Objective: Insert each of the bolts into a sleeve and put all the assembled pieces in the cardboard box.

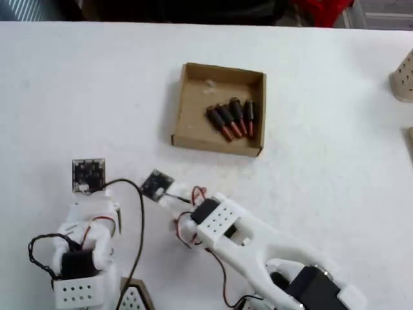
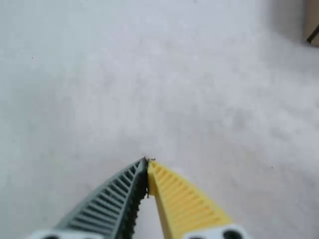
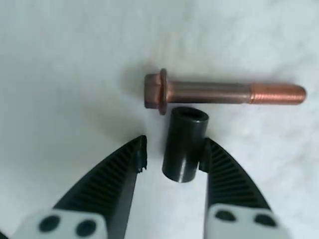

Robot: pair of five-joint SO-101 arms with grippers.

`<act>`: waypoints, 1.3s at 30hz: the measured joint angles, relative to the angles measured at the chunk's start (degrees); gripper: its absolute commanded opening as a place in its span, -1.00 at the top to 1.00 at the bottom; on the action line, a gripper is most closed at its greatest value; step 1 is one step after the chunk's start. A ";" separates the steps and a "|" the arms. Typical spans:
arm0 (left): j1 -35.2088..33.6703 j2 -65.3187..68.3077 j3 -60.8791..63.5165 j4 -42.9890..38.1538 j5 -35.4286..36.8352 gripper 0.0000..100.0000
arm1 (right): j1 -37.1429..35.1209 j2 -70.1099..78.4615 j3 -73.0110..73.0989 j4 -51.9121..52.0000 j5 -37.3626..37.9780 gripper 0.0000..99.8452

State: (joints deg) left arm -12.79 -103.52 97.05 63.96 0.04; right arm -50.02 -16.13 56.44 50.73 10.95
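Across the white surface [image 1: 322,194] you have the two arms at the near edge: the right arm [image 1: 258,242] lies low and angled toward the middle, and the left arm [image 1: 80,265] sits beside it, well apart from the work. Beyond them is the cardboard box [image 1: 197,106], open-topped, with four assembled pieces [image 1: 231,119] lying side by side against its far-right wall. A beige perforated block [image 1: 403,77] stands off at the surface's edge, well away from everything.

Your right gripper [image 3: 173,149] is open, with the black sleeve [image 3: 185,144] between its fingers. One finger [image 3: 219,174] looks to be touching the sleeve's side, and the other stands apart. The sleeve lies tilted, its hollow end facing the copper-coloured bolt [image 3: 224,93]. The bolt lies flat just past the fingertips, crosswise to the gripper, with its flanged head just beside the sleeve's mouth.

Your left gripper [image 2: 147,167] is closed, its grey and yellow fingers meeting at the tips with nothing between them, over bare surface.

From above you get the box and its contents, and the right wrist view gives you the loose bolt and sleeve.
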 measured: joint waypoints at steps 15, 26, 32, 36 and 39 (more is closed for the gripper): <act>0.00 0.00 0.00 0.00 0.00 0.95 | 0.70 0.26 -0.26 0.18 0.44 0.97; 0.00 0.00 0.00 0.00 0.00 0.95 | 21.45 -8.09 -8.26 24.62 7.82 0.97; 0.00 0.00 0.00 0.00 0.00 0.95 | 34.64 -13.54 -3.78 18.11 9.23 0.97; 0.62 0.00 0.00 0.00 0.09 0.95 | 35.96 -16.00 -1.05 15.47 9.23 0.97; 2.99 0.00 0.00 0.00 2.73 0.95 | 36.48 -16.44 -0.79 15.03 9.23 0.97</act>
State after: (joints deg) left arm -9.80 -103.52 97.05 63.96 2.77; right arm -13.54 -32.57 55.65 65.76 20.18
